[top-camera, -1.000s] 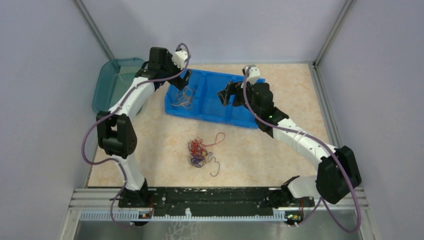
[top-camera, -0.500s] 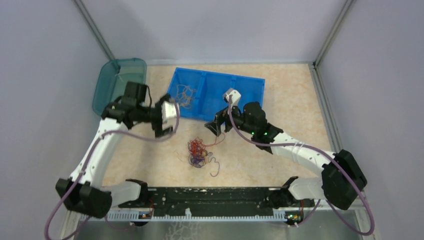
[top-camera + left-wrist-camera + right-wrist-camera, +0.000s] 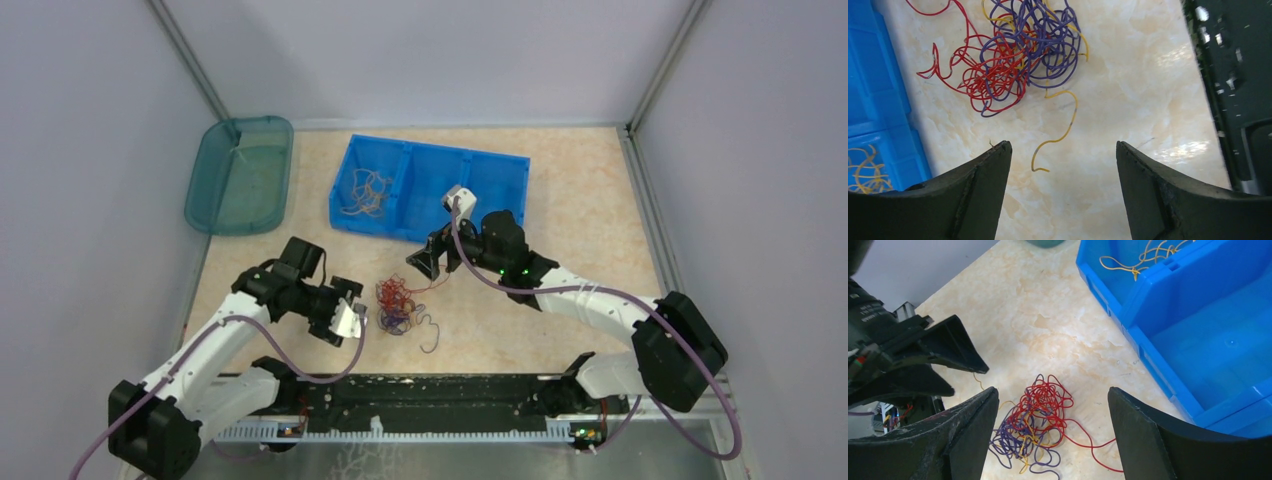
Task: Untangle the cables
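Note:
A tangle of red, purple and orange-yellow cables (image 3: pixel 395 305) lies on the marble tabletop between the two arms. My left gripper (image 3: pixel 352 302) stands open just left of it; in the left wrist view the tangle (image 3: pixel 1018 55) is ahead of the open left gripper (image 3: pixel 1063 145), and one yellow cable end (image 3: pixel 1063 125) reaches toward the gap. My right gripper (image 3: pixel 425 262) hangs open behind and right of the tangle. The right wrist view shows the tangle (image 3: pixel 1035 425) below the open right gripper (image 3: pixel 1053 390), with nothing held. More orange-yellow cables (image 3: pixel 365 192) lie in the blue bin's left compartment.
A blue three-compartment bin (image 3: pixel 505 165) stands behind the tangle, its right compartment bare (image 3: pixel 1198 315). A teal tray (image 3: pixel 240 175) sits at the back left. The black rail (image 3: pixel 430 395) with the arm bases runs along the near edge. Grey walls close in both sides.
My left gripper swung from the blue bin down to the tangle's left side. The right gripper also left the bin and came toward the tangle. The tangle has not moved.

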Tool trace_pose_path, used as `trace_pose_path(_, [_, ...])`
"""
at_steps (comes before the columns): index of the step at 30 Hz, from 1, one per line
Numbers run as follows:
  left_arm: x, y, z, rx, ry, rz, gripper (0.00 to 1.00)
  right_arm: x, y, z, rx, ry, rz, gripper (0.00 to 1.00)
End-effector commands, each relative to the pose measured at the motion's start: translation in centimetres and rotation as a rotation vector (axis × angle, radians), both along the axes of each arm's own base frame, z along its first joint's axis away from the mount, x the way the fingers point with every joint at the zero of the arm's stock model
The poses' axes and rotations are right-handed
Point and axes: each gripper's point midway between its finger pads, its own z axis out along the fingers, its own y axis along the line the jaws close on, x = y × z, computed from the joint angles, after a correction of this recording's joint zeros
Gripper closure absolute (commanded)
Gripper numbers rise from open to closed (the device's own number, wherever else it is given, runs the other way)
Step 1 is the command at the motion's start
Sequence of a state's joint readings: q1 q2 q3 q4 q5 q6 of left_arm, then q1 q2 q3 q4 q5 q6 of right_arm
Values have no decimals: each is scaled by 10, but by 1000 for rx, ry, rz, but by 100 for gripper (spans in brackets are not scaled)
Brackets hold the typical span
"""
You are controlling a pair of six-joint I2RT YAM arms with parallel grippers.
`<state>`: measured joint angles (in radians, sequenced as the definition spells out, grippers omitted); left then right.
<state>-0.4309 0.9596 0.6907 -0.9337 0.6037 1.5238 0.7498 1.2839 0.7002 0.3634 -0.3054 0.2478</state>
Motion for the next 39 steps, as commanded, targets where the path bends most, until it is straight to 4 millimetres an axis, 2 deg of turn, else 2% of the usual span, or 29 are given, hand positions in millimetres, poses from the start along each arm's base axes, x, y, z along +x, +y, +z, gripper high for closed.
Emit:
trace_pose_path(1, [31,-13,5,-31,-227,-99,19,-2,10,33,83,-66,36,20])
trace_pose_path(4, [35,-13,0,-9,-212,-96,23,-2,12,34,91,-65,43,20])
trace_pose_path(9, [40,-14,0,7,-199,-99,37,-2,15,34,96,-59,52,22])
trace_pose_path(16, [20,-9,-6,43,-98,-127,58,1,14,35,94,-58,38,22])
trace_pose_path(22, [14,-10,-7,53,-58,-118,68,2,15,35,97,-50,33,22])
trace_pose_path(29, [8,-13,-1,47,-3,-98,99,1,13,35,97,-49,29,23])
trace_pose_path(39, [-9,-33,40,-66,218,55,100,-3,15,42,125,-75,53,23])
